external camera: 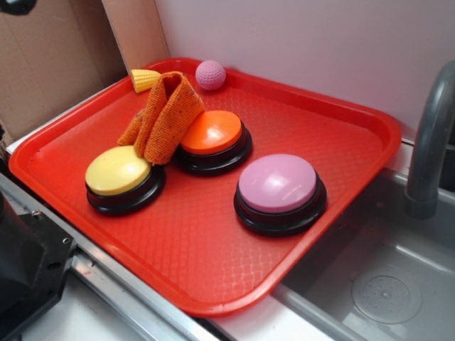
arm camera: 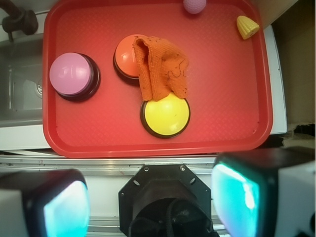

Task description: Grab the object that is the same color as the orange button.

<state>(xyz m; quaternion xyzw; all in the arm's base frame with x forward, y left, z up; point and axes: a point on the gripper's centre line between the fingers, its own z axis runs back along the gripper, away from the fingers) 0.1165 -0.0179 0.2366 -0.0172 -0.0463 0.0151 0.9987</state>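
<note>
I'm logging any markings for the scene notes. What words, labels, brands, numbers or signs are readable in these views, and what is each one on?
None: no readable text shows in either view.
The orange button, yellow button and pink button have plain domes.
The red tray, orange cloth, yellow cone and pink ball carry no markings.
The cardboard behind shows no print.
</note>
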